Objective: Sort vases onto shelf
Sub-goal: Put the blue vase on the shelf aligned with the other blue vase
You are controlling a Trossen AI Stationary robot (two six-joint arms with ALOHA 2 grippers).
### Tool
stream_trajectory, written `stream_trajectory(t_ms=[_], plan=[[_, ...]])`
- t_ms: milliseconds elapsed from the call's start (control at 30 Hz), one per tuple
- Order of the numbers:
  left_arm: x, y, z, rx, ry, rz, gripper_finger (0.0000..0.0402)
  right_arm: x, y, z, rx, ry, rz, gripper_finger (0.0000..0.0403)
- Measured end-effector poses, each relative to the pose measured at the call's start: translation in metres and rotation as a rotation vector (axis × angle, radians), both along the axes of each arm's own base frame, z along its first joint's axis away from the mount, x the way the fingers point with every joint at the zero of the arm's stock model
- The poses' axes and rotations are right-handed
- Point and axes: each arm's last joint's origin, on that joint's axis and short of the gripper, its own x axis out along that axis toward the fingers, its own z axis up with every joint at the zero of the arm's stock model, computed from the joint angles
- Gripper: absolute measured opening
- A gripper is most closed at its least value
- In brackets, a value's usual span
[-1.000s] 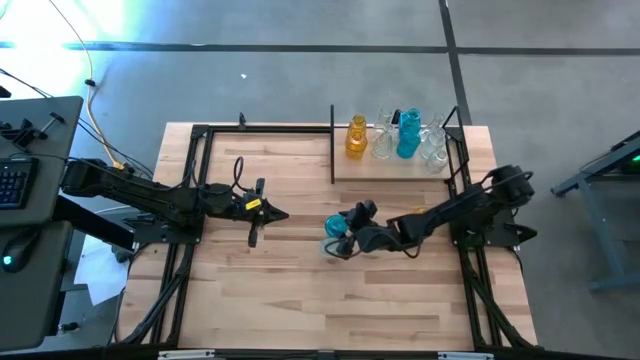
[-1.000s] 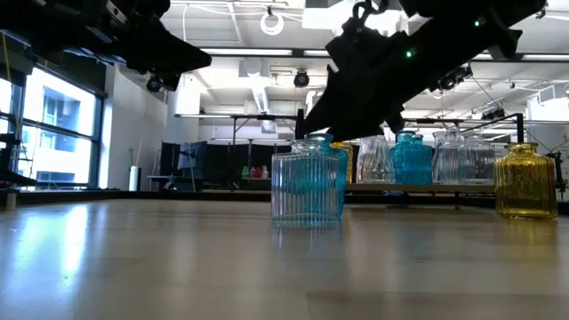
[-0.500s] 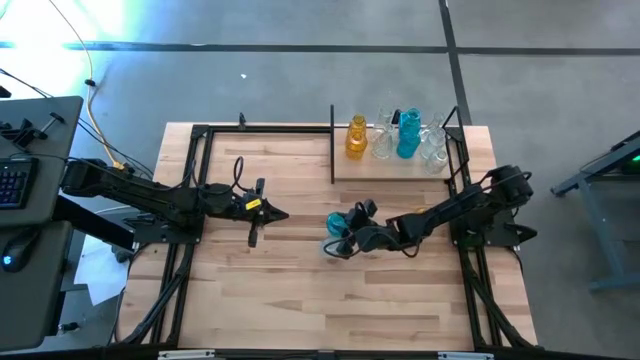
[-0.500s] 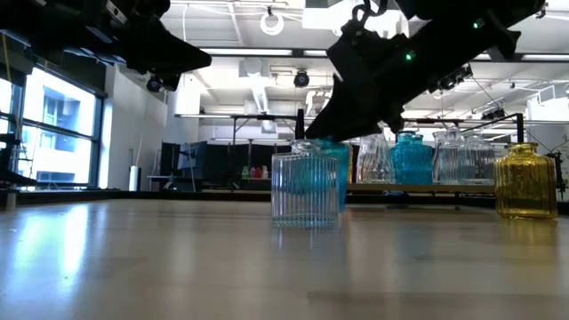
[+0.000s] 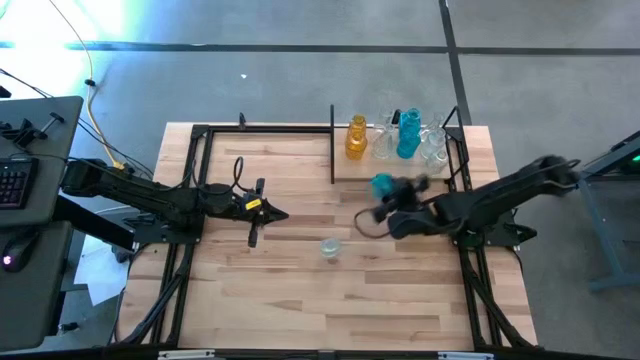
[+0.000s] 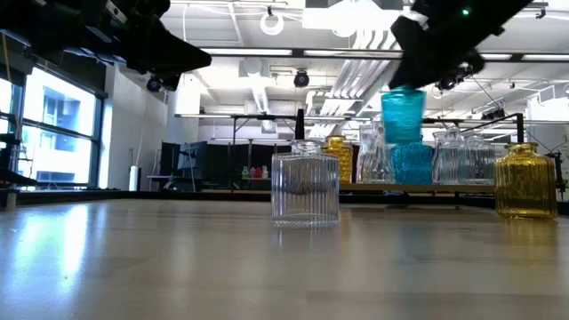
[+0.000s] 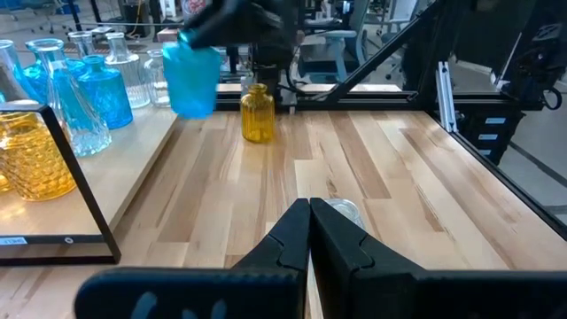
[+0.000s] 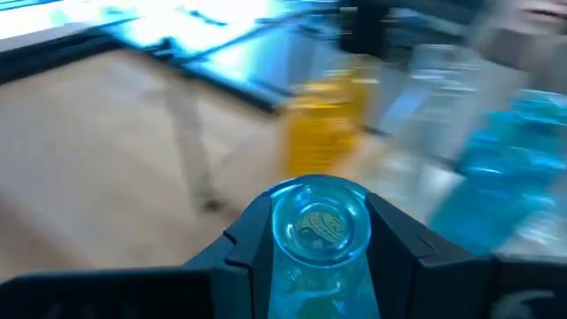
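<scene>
Clear vase, near: a ribbed clear vase (image 6: 305, 182) stands alone mid-table, upright, nothing touching it; in the high view it sits at (image 5: 330, 247).
Change: a second ago a teal vase stood right behind this clear one with the right gripper over both; now the teal vase (image 6: 403, 114) is off the wood and in the air, swung toward the shelf side.
Right gripper: the right gripper (image 8: 310, 232) is closed part-way around the teal vase's neck, fingers on either side, the vase's mouth facing the wrist camera. From overhead it shows at (image 5: 392, 200), between table centre and the shelf.
Left gripper: the left gripper (image 7: 309, 232) has its fingers pressed together, holds nothing, and waits over the left half of the table.
Loose amber vase: one amber vase (image 7: 257, 113) stands on the tabletop by the shelf's end, not on the board.
Shelf, far: the shelf (image 5: 345, 167) at the back right carries a cluster of amber, clear and teal vases (image 5: 396, 138), close together.
Meaning: pick-up looks done; judged step is carry and place. Free board lies on the near edge, so the set-down needs care beside the crowded glass.
</scene>
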Motion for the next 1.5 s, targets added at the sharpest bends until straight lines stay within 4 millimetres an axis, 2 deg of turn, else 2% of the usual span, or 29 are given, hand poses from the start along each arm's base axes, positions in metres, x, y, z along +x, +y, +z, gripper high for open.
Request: stream_trajectory(t_ms=[100,233,467,600,1067,1500], plan=[[0.0,0.0,0.0,0.0,0.0,0.0,0.0,-0.02,-0.016,0.002,-0.011,-0.001,-0.145,0.0108],[0.0,0.0,0.0,0.0,-0.001,0.0,0.0,-0.03,-0.034,-0.003,-0.009,0.018,-0.293,0.0108],[0.0,0.0,0.0,0.0,0.0,0.0,0.0,-0.043,-0.055,-0.034,0.006,0.039,-0.42,0.0108],[0.0,0.0,0.0,0.002,0.0,-0.001,0.0,-0.045,-0.061,-0.042,0.03,0.023,-0.439,0.0108],[0.0,0.0,0.0,0.0,0.0,0.0,0.0,-0.04,-0.091,-0.041,0.077,0.058,-0.46,0.0108],[0.0,0.0,0.0,0.001,0.0,-0.001,0.0,-0.037,-0.1,-0.048,0.094,0.05,-0.417,0.011]])
